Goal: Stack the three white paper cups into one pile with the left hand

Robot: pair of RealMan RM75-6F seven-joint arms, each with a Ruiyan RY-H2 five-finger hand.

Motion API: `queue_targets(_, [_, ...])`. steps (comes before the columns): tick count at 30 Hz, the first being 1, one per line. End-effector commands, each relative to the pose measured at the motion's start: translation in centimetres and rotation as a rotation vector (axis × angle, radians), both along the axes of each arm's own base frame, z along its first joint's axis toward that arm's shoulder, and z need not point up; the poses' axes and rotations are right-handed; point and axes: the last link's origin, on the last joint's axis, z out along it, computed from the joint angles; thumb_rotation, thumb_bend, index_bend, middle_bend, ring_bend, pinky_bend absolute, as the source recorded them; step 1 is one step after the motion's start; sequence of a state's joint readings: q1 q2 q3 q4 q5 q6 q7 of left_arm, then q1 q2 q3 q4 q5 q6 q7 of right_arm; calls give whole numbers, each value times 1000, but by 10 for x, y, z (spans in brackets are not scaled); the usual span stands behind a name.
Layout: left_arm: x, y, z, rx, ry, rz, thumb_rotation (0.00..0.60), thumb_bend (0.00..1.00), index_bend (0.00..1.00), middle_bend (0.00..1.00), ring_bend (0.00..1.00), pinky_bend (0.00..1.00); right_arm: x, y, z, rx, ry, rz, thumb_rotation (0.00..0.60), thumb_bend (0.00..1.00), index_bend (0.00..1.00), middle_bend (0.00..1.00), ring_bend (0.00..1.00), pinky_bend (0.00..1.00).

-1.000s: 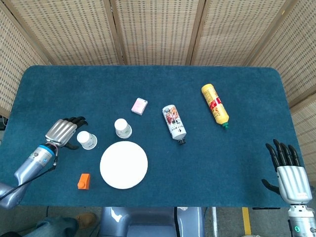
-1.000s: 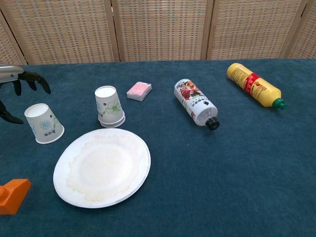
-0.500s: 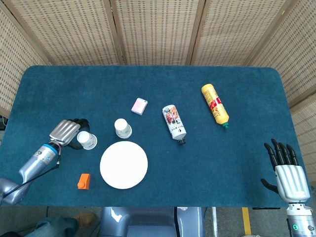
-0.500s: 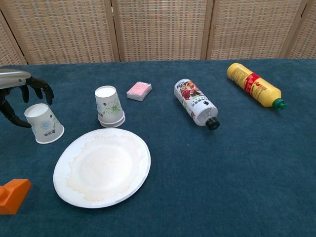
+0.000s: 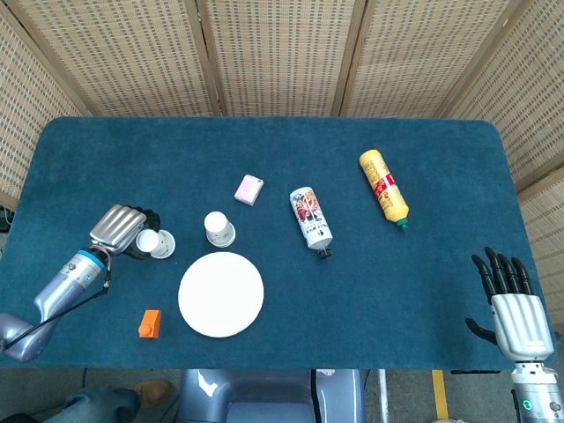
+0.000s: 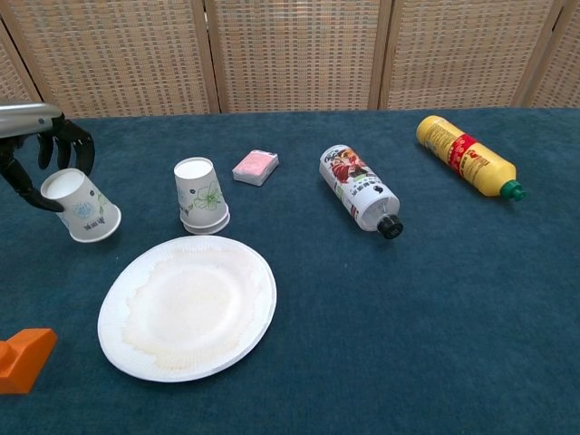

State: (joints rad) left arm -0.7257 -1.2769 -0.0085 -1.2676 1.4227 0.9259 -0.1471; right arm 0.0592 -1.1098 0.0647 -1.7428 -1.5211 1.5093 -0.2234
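Note:
One white paper cup (image 6: 83,210) (image 5: 159,242) sits upside down at the table's left, tilted, with its closed end between the fingers of my left hand (image 6: 41,149) (image 5: 119,227), which grips it. To its right stands a second white cup (image 6: 201,194) (image 5: 219,228), also upside down, with what looks like another cup nested under it. My right hand (image 5: 515,308) hangs at the table's front right, fingers spread and holding nothing; the chest view does not show it.
A white paper plate (image 6: 145,340) (image 5: 221,293) lies in front of the cups. An orange block (image 6: 23,358) sits at the front left. Behind lie a pink box (image 6: 256,167), a printed bottle (image 6: 358,199) on its side and a yellow bottle (image 6: 464,156).
My left hand moved in and its fingers closed around the left cup. That cup now leans over and sits slightly further back. The right hand stayed put.

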Motion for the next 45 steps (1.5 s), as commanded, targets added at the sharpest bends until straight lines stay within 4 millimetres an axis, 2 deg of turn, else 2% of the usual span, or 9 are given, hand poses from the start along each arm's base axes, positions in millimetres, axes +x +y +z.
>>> queue_targets(1, [26,1,22,38,-83,-44,600,176,606,469,448,476,0,0,1,-3,-2,-1,600,0,0,0,0,0])
queue_targets(4, [58,8,44,55,-166,-70,600,176,605,469,448,476,-1,-1,1,-3,0,-5,600,0,0,0,0,0])
queue_targets(7, [81,17,51,32,-194,-52,600,176,605,469,448,476,-2,-3,-1,5,4,-9,600,0,0,0,0,0])
queue_targets(11, [115,35,48,-35,-204,-3,600,177,605,469,448,476,-3,-5,-1,0,6,-18,600,0,0,0,0,0])
queue_targets(18, [142,54,30,-128,-146,74,600,176,603,469,448,475,-7,-8,1,-8,6,-41,600,0,0,0,0,0])
queue_targets(33, [147,75,-4,-127,-109,139,600,177,598,469,448,473,-11,-12,4,-16,-2,-59,600,0,0,0,0,0])
queue_targets(40, [145,78,-7,-144,-105,170,600,176,586,463,446,394,-12,-13,4,-18,3,-65,600,0,0,0,0,0])
queue_targets(43, [144,77,-8,-160,-92,184,600,161,545,386,373,343,-12,-13,4,-18,3,-64,600,0,0,0,0,0])
queue_targets(45, [142,76,-9,-174,-87,195,600,85,416,235,196,249,-11,-12,4,-19,2,-64,600,0,0,0,0,0])
